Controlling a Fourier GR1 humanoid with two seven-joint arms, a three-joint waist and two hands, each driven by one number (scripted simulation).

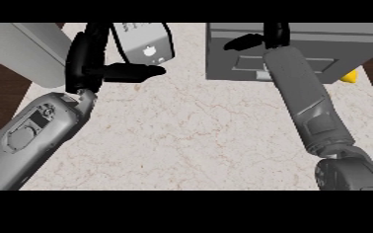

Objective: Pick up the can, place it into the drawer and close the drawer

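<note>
The can shows at the back left in the head view, just behind my left thumb. The grey drawer unit stands at the counter's back right, and I cannot tell whether its drawer is pulled out. My right forearm reaches up across its front, and my right hand lies over the unit's top. The fingers run straight toward the far edge and the thumb sticks out to the left, with nothing seen in them. My left hand rests open at the back left, fingers up and thumb pointing right, holding nothing.
The pale grey can with dark rims and a small logo lies just behind my left thumb. A large light grey appliance fills the far left corner. A yellow object peeks out to the right of the drawer unit.
</note>
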